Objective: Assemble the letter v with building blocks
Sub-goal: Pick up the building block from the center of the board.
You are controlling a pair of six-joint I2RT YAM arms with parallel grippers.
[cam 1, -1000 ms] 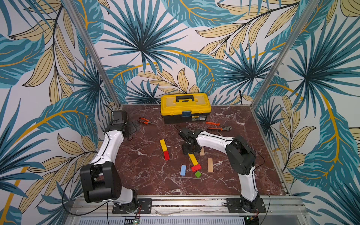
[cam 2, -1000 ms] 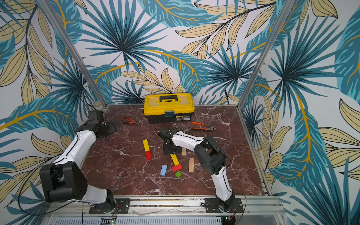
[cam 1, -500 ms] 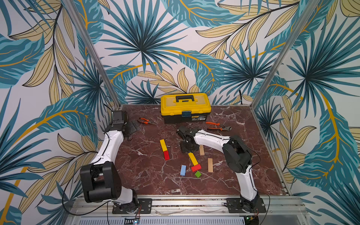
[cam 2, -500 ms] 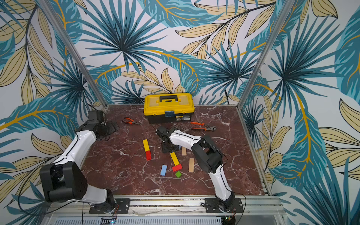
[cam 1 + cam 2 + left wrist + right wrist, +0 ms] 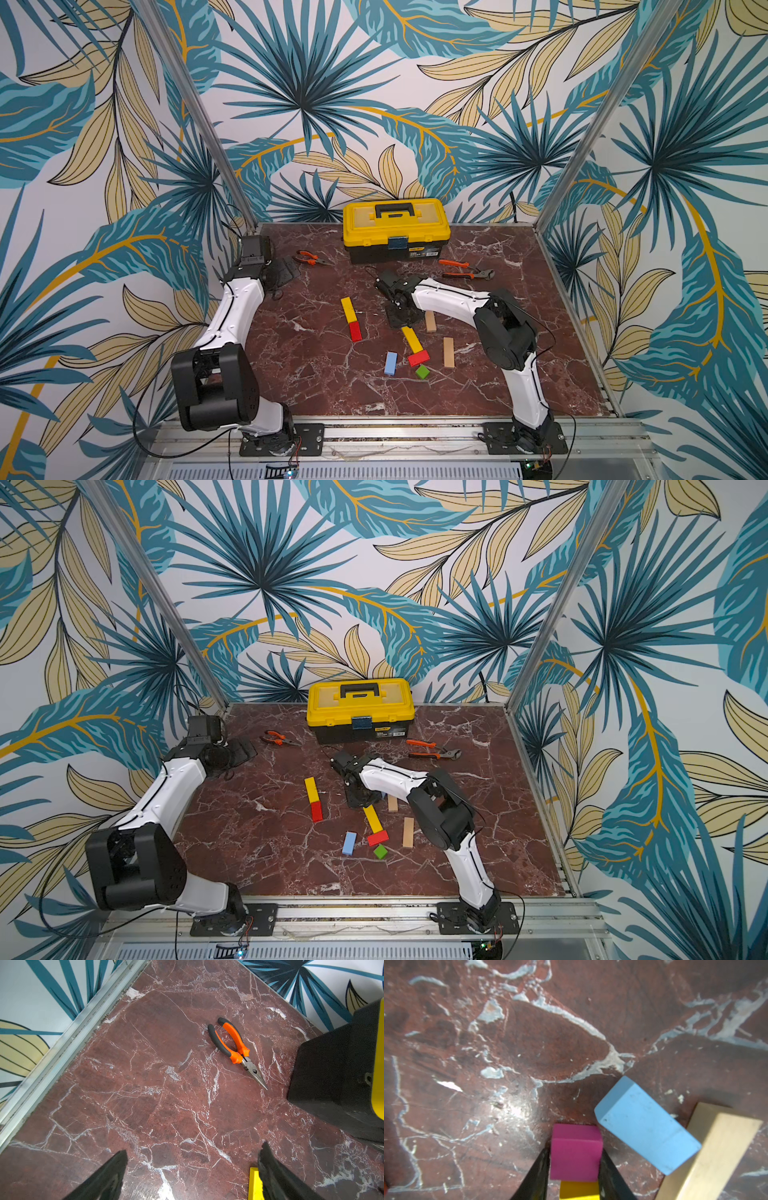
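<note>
Two right gripper (image 5: 575,1155) fingers (image 5: 538,1176) clamped on magenta cube (image 5: 576,1147), yellow bar (image 5: 579,1190) cut off at frame edge, left gripper (image 5: 194,1148) gaping, empty.

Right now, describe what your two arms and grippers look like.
Both arms, left arm and right arm, have white rounded links joined by bulky black joint housings, with thin black cables running along them. The left gripper and right gripper have plain black tapering fingers. No markings are readable.
</note>
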